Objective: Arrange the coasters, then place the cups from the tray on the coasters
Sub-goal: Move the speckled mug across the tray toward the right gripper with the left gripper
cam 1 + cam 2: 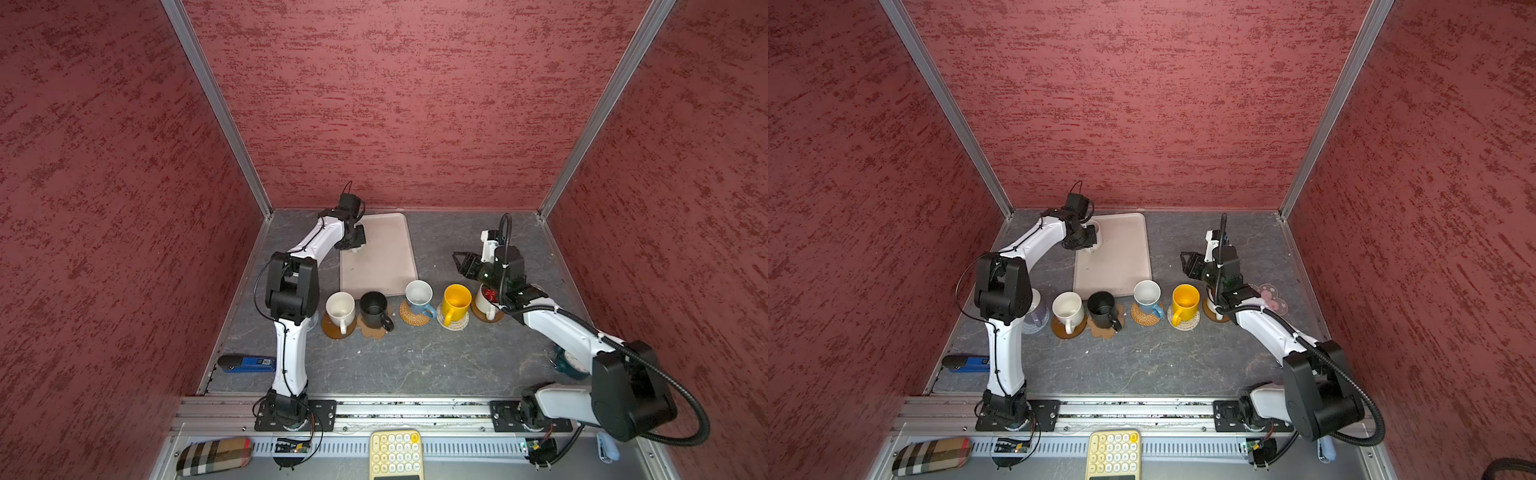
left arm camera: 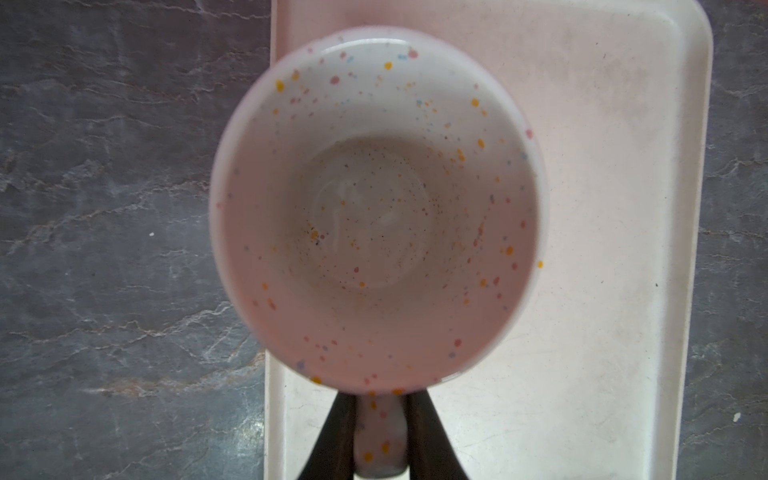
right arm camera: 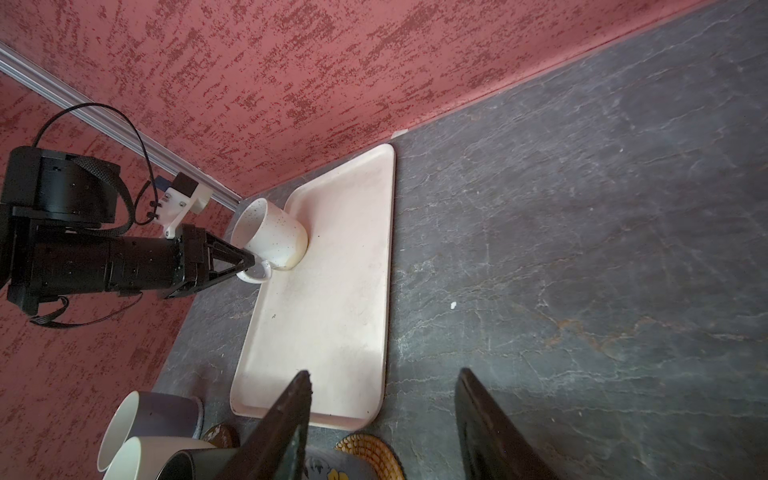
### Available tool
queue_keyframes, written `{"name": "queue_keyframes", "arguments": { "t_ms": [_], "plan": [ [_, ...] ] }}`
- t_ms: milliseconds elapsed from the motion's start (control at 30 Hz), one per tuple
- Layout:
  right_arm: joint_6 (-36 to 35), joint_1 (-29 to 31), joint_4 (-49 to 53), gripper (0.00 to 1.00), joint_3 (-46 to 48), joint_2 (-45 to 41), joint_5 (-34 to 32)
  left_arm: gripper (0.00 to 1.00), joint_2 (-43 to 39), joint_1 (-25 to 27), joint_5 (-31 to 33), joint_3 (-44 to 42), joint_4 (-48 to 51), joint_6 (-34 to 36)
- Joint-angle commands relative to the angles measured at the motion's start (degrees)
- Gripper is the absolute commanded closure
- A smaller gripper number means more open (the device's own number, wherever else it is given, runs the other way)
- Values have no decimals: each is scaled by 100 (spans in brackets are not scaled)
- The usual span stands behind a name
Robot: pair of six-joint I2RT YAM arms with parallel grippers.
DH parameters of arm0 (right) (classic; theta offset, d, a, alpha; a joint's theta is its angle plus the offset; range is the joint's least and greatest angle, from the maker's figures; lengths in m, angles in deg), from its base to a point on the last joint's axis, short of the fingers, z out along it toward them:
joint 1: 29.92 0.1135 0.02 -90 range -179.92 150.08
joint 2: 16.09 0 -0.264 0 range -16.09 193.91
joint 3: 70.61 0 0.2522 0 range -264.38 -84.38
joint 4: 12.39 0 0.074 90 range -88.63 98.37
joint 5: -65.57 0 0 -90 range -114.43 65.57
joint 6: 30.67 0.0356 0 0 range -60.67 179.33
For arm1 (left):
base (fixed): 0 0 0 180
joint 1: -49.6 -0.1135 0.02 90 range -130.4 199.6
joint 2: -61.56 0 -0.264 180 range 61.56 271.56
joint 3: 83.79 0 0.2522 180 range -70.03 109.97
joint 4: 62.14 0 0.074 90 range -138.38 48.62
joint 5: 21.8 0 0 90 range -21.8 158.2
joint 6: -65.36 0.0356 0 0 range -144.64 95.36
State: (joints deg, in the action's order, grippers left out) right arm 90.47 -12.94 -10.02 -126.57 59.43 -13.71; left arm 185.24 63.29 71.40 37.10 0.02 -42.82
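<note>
On a corner of the tray (image 3: 332, 311), the left gripper (image 3: 247, 262) is pinching the speckled mug (image 3: 270, 232) by its handle; the right gripper (image 3: 384, 374) is hovering open and empty beside the tray. Next is probably lifting it toward the pink coaster (image 1: 1273, 300).

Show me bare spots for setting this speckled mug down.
Bare: the pink flower-shaped coaster at the row's right end, most of the cream rectangular tray, the grey stone tabletop in front of the mugs. Crowded: between the plain white mug and yellow mug.
</note>
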Motion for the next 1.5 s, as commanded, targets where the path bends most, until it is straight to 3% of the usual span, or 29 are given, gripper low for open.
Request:
{"name": "queue_keyframes", "arguments": {
  "t_ms": [0, 267, 933, 1467],
  "plan": [
    [-26, -27, -188, 43, 67, -143, -79, 93, -132, 139, -121, 211, 95, -47],
    [-24, -29, -205, 43, 96, -196, -70, 100, -230, 452, -220, 133, 11, -421],
    [42, -30, -284, 43, 175, -376, 77, 100, -329, 1139, -96, 57, -230, -1231],
    [61, -19, -175, 40, 133, -521, 176, 99, 221, 1543, 10, 849, -7, -1504]
  ]
}}
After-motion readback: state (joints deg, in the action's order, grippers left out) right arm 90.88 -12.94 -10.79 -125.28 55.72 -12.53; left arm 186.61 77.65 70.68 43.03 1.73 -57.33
